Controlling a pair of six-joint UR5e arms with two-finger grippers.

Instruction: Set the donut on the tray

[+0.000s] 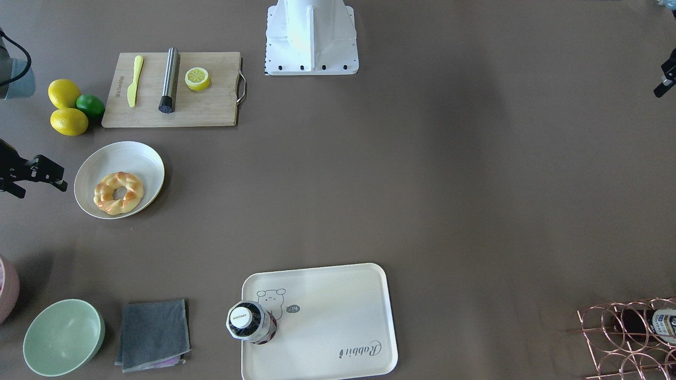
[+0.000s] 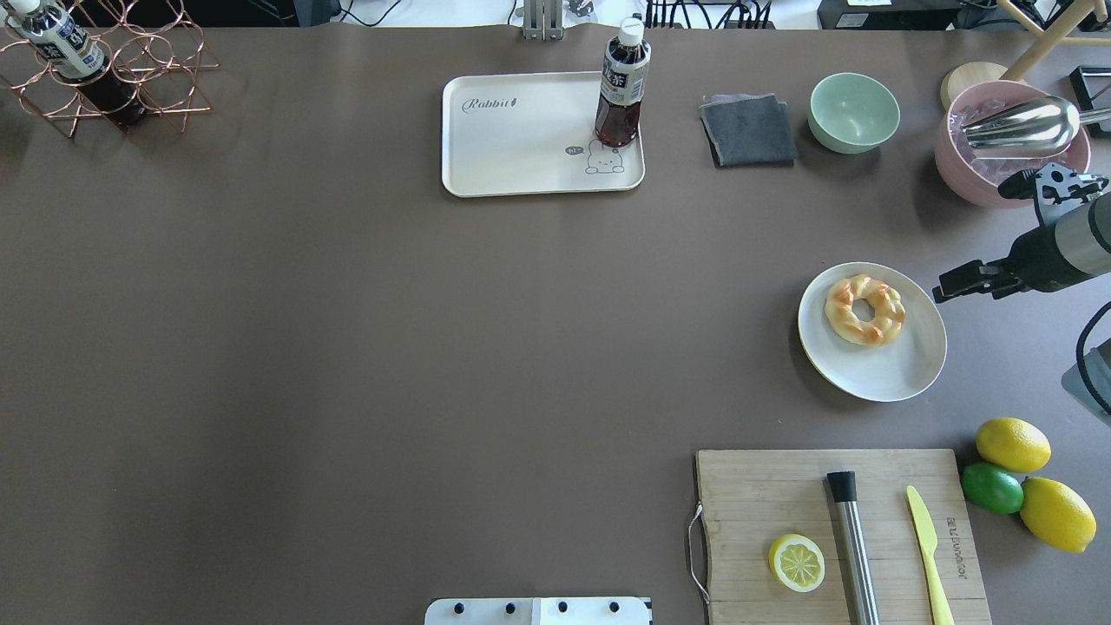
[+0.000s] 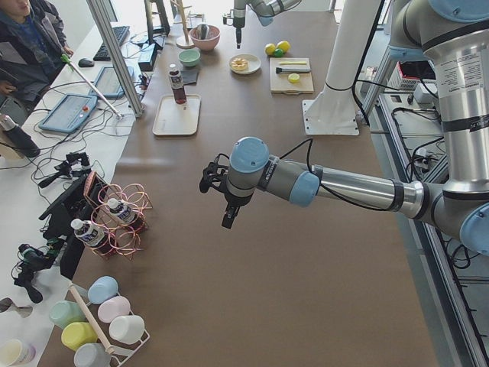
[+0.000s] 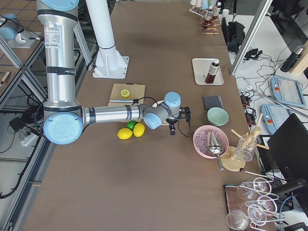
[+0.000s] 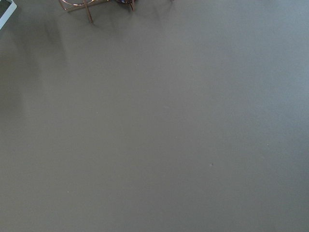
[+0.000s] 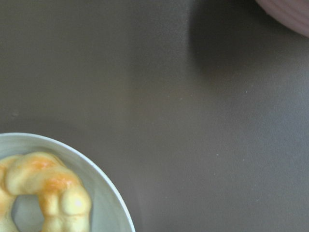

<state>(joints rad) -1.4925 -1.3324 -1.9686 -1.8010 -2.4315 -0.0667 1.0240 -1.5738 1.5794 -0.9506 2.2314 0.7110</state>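
Note:
The donut (image 2: pixel 864 310), a golden-brown braided ring, lies in a white round bowl (image 2: pixel 903 373) on the table's right side. It also shows in the front view (image 1: pixel 119 192) and at the lower left of the right wrist view (image 6: pixel 43 188). My right gripper (image 2: pixel 942 292) hovers just outside the bowl's right rim, empty, with its fingers wide apart. The cream-white tray (image 2: pixel 512 148) lies at the far middle of the table, with a dark drink bottle (image 2: pixel 621 87) standing on its bear corner. My left gripper (image 3: pixel 227 223) hangs over bare table far from both; I cannot tell whether it is open or closed.
A wooden cutting board (image 2: pixel 764 495) with a lemon half (image 2: pixel 797 562), a steel rod and a yellow knife lies near the robot. Lemons and a lime (image 2: pixel 991 486) sit beside it. A grey cloth (image 2: pixel 748 130), a green bowl (image 2: pixel 854 113) and a pink bowl (image 2: pixel 981 174) stand beyond the donut. A wire rack (image 2: pixel 113 78) stands at the far left.

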